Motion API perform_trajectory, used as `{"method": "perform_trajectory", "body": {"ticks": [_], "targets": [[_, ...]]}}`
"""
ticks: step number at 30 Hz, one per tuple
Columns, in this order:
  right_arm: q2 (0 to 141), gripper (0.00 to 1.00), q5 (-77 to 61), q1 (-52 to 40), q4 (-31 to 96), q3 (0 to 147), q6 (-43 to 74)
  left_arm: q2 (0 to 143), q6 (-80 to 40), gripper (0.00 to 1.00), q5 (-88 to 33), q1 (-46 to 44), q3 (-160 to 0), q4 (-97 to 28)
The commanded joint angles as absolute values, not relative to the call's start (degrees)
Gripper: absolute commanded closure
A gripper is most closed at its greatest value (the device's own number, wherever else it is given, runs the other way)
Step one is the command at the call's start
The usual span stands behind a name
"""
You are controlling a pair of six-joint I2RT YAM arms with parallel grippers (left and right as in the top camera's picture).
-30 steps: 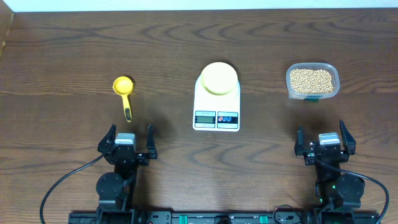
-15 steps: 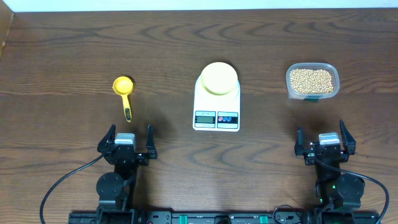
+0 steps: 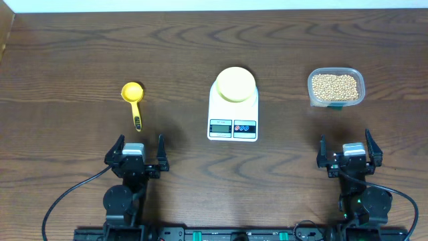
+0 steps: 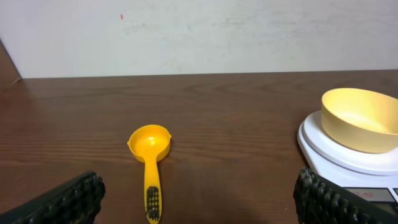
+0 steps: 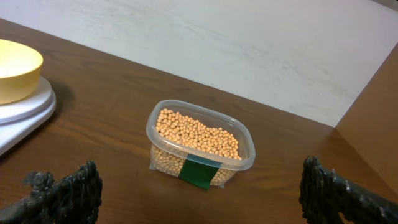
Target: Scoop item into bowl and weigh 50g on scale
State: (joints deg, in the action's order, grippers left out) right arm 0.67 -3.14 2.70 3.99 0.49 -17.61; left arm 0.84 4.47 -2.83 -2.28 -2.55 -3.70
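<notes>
Setup: bowl (image 3: 235, 84) sat on scale (image 3: 233, 115), ctr, ready to weigh; scoop (image 3: 134, 96) frame-left, tub (image 3: 361, 87) of soybeans (image 3: 334, 85) frame-right; L gripper (image 3: 140, 142) & R gripper (image 3: 345, 140) spread, empty.

- The bowl (image 3: 235, 84) sits on the scale (image 3: 232, 127), mid-worktop (image 3: 67, 53).
- The scoop (image 3: 134, 97) lies left of it, ahead of my left pincer (image 3: 141, 140).
- The tub (image 3: 361, 84) holding the beans (image 3: 334, 86) stands to the right, ahead of my right pincer (image 3: 345, 139).

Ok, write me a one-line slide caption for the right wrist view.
Open right gripper faces a clear tub of beans on the wooden table, bowl on the scale at left.
</notes>
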Motion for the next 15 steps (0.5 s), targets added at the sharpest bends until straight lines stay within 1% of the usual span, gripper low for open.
{"method": "perform_trajectory", "body": {"ticks": [1,7,10,15], "targets": [[0.4,0.01,-2.9,2.7,4.1,0.3,-17.2,3.1,4.0,0.01,-2.1,-2.0,-6.8,-3.8],[0.4,0.01,-2.9,2.7,4.1,0.3,-17.2,14.5,4.0,0.01,-2.5,-2.0,-14.7,-3.9],[0.4,0.01,-3.0,2.7,4.1,0.3,-17.2,22.7,4.0,0.01,-3.1,-2.0,-21.3,-4.7],[0.4,0.01,-3.0,2.7,4.1,0.3,-17.2,37.8,3.9,0.01,-4.5,-2.0,-36.7,-14.5]]}}
